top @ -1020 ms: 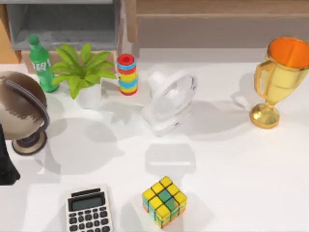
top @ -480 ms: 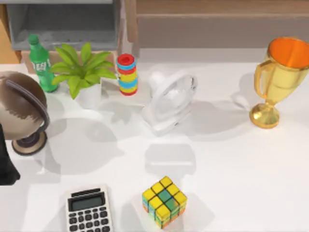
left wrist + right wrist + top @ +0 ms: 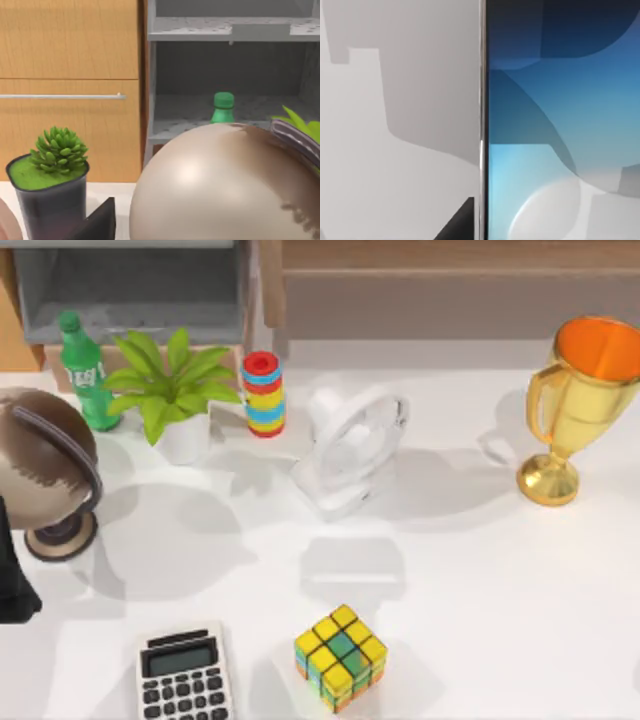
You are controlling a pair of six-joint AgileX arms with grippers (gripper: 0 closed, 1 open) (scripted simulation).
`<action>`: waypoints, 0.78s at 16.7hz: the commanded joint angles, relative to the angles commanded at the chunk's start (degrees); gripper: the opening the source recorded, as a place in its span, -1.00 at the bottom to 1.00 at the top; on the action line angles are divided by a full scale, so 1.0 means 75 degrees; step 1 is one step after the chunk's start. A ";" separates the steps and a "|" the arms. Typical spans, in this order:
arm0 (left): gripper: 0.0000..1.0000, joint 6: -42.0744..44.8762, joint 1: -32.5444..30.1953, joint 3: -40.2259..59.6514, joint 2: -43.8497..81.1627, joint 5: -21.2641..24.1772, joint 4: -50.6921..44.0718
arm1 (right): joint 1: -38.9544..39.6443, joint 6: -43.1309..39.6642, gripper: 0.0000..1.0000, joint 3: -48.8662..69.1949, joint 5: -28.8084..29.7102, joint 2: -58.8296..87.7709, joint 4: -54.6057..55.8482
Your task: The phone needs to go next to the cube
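Note:
The cube (image 3: 341,656), tiled yellow, green, orange and blue, sits on the white table (image 3: 480,570) near the front edge, a little right of centre. In the right wrist view the phone (image 3: 560,125) lies flat and very close beneath the camera, its screen fading from dark blue to white, its thin light edge running straight across the table. One dark fingertip (image 3: 462,222) of my right gripper shows just beside that edge. My left arm (image 3: 12,580) is parked at the table's left edge, beside the globe.
A grey-white calculator (image 3: 182,676) lies left of the cube. A brown globe (image 3: 40,465), green bottle (image 3: 85,370), potted plant (image 3: 170,385), ring stack (image 3: 264,393), white fan (image 3: 352,448) and gold trophy (image 3: 580,405) stand across the back.

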 joint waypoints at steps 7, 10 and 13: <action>1.00 0.0000 0.0000 0.0000 0.0000 0.0000 0.0000 | 0.0562 0.0614 -1.00 0.0523 -0.0007 -0.0345 -0.0112; 1.00 0.0000 0.0000 0.0000 0.0000 0.0000 0.0000 | 0.1316 0.1438 -1.00 0.0870 -0.0012 -0.0421 -0.0290; 1.00 0.0000 0.0000 0.0000 0.0000 0.0000 0.0000 | 0.2297 0.2529 -1.00 0.1211 -0.0012 -0.0375 -0.0501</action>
